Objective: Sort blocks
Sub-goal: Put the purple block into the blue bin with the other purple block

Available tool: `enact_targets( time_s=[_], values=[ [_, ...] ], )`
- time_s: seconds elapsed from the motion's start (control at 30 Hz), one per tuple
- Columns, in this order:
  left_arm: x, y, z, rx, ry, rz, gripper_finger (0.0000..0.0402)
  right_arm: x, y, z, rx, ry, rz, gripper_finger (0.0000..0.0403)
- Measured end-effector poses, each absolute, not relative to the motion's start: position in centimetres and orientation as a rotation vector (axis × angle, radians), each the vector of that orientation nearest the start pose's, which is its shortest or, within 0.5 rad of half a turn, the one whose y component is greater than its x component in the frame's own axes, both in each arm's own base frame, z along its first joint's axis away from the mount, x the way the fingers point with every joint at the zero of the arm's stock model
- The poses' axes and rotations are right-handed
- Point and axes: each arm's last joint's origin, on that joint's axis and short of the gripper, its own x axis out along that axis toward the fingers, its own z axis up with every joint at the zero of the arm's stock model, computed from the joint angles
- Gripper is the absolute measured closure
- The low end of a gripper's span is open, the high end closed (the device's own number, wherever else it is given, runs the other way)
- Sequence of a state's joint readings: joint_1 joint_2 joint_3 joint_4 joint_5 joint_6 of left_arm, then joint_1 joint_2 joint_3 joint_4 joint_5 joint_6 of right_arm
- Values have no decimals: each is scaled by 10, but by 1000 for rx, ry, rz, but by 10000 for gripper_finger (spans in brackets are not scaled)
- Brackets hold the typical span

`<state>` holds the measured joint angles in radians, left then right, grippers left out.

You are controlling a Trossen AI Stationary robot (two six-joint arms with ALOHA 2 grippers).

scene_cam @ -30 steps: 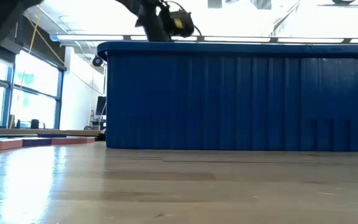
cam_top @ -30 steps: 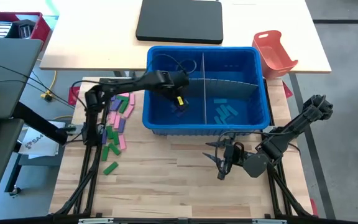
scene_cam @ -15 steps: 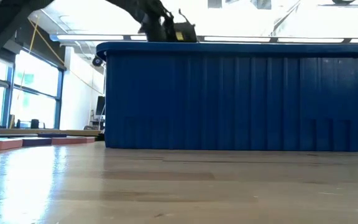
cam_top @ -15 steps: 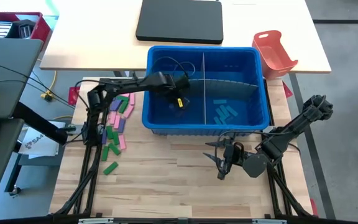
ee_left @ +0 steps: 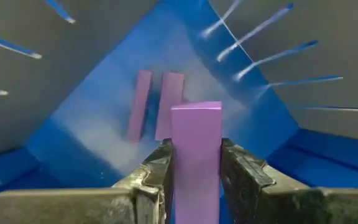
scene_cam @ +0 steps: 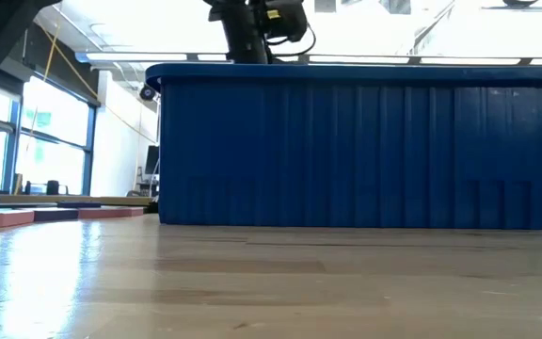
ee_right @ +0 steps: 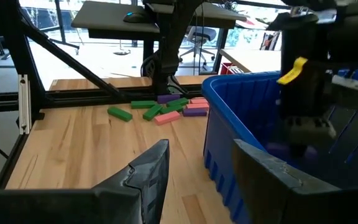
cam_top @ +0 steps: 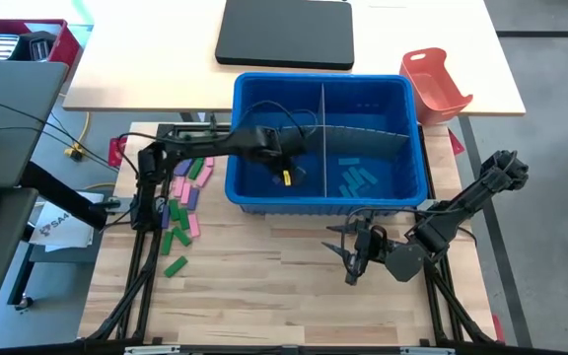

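A flat, matte purple block (ee_left: 195,155) is clamped between the fingers of the left gripper (cam_top: 286,176), long axis in line with them, inside the left compartment of the ribbed blue plastic bin (cam_top: 417,148). Two purple blocks (ee_left: 155,106) lie side by side on its floor. Loose blocks (cam_top: 183,197) are scattered on the planked wooden surface (cam_top: 264,276). The right gripper (cam_top: 351,251) is parked beside the bin, apparently open and empty.

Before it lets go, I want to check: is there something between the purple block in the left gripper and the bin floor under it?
Yes, a purple block. The left gripper holds the purple block over two purple blocks on the bin floor, its tip overlapping the nearer one.
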<state>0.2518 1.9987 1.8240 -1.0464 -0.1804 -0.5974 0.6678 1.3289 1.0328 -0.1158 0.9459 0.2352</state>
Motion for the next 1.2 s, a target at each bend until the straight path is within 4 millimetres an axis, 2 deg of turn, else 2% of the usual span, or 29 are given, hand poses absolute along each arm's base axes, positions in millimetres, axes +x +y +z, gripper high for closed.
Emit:
enact_targets(
  time_s=[0.43, 0.63, 0.8, 0.87, 1.03, 1.13, 1.2],
  values=[
    [418, 137, 186, -672, 1281, 769, 309, 239, 160, 311, -66, 266, -270, 234],
    [422, 140, 166, -668, 1328, 765, 300, 239, 160, 311, -66, 266, -269, 234],
    [423, 140, 160, -649, 1342, 753, 254, 239, 160, 310, -68, 269, -270, 234],
    [421, 140, 161, -637, 1357, 746, 231, 239, 160, 310, -68, 271, -270, 234],
    [421, 143, 190, -632, 1312, 701, 181, 239, 160, 310, -70, 272, -270, 234],
    [419, 140, 216, -626, 1275, 678, 167, 239, 159, 309, -74, 277, -270, 234],
    [415, 135, 241, -606, 1237, 656, 164, 239, 159, 309, -76, 278, -271, 234]
  ],
)
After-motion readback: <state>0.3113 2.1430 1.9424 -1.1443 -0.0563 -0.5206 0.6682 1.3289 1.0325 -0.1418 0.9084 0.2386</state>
